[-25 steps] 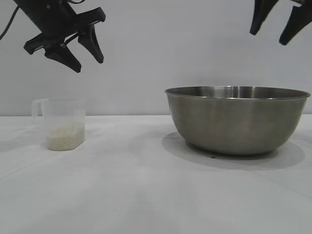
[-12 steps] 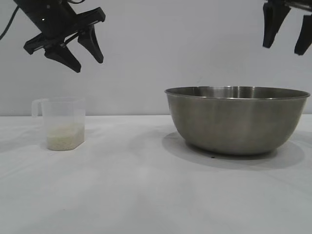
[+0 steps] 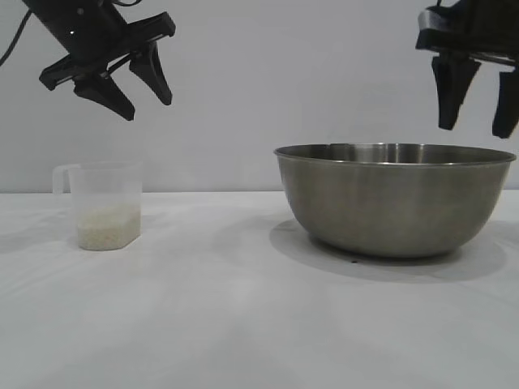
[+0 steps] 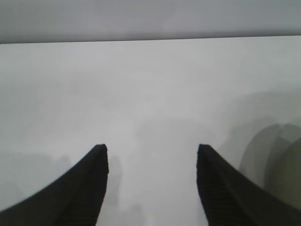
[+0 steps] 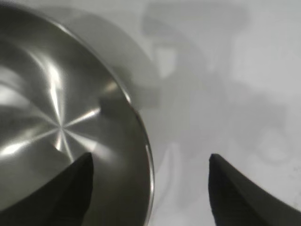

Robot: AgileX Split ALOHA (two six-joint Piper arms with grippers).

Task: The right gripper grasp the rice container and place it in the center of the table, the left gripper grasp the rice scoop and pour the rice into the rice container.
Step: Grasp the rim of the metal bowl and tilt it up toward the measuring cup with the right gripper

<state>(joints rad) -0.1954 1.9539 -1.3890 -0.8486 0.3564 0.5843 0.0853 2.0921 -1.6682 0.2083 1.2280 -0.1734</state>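
The right tool (image 3: 474,128) has come down and now hangs just above the right edge of the rice container (image 3: 395,198), its two fingers spread wide, one over the inside and one outside the rim. The big metal bowl sits on the table (image 3: 243,324) at the right. The left tool (image 3: 148,109) hangs spread open, holding nothing, above the rice scoop (image 3: 101,204). The rice (image 3: 108,227) lies in its bottom. No writing can be read on anything.

Both grippers were matte black. The left gripper (image 3: 147,100) carried two pointed, claw-like fingers (image 4: 84,188) beneath a flat crossbar, with a thin dark cable behind. The right gripper (image 3: 474,130) bore matching tapered fingers (image 5: 235,197).
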